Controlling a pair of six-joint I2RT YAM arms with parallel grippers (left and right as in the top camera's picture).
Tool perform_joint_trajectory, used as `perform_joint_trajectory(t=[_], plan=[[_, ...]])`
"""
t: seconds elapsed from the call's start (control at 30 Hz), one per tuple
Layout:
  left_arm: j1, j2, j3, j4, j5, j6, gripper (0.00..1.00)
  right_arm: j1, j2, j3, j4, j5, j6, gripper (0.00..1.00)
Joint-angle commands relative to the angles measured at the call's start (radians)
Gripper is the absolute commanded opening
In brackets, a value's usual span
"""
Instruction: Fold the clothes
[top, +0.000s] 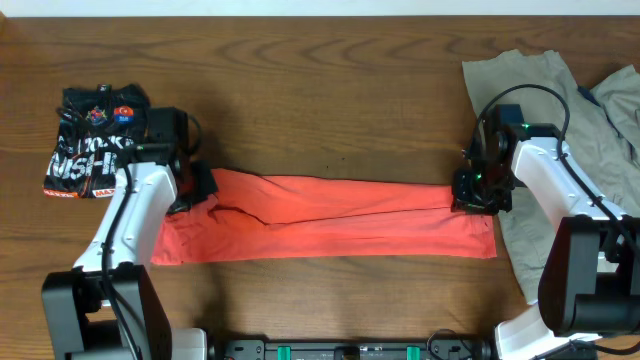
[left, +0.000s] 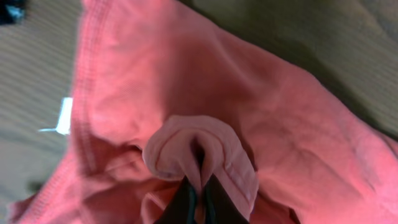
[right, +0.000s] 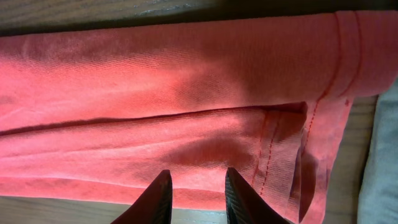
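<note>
The coral-red T-shirt (top: 330, 218) lies folded into a long strip across the middle of the table. My left gripper (top: 200, 190) is at its left end. In the left wrist view the gripper (left: 199, 202) is shut on a bunched fold of the shirt (left: 249, 93), which bulges out just past the tips. My right gripper (top: 472, 195) hovers at the strip's right end. Seen from the right wrist, the gripper (right: 198, 186) is open over the shirt's (right: 186, 93) near edge beside the stitched hem, nothing pinched between its fingers.
Khaki-beige garments (top: 540, 85) lie crumpled at the back right, reaching down along the right arm, and show at the edge of the right wrist view (right: 382, 168). A folded black printed garment (top: 95, 140) sits at the far left. Bare wooden table (top: 320, 90) lies behind the strip.
</note>
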Motion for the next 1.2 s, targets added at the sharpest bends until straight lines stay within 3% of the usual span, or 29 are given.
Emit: perform_joint_trajectory(t=[0.0,0.13,0.33,0.7,0.87,1.17], plan=[[-0.002,0.003,-0.039,0.053,0.07,-0.001,0.07,0.008,-0.003,-0.004,0.0,-0.003,-0.011,0.27],[-0.003,0.003,-0.048,0.085,0.222,0.019,0.06,0.008,-0.003,-0.004,0.0,-0.001,-0.011,0.27],[-0.022,0.003,-0.049,0.064,0.479,0.192,0.06,0.008,-0.003,-0.004,0.001,0.023,-0.011,0.27],[-0.111,0.003,-0.122,0.044,0.44,0.209,0.07,0.008,-0.003,-0.004,0.003,0.023,-0.01,0.27],[-0.132,0.003,-0.159,0.046,0.348,0.209,0.53,0.008,-0.003,-0.004,0.002,0.023,-0.01,0.27],[-0.132,0.003,-0.166,0.064,0.325,0.201,0.56,0.008,-0.003,-0.004,-0.005,0.023,-0.011,0.27]])
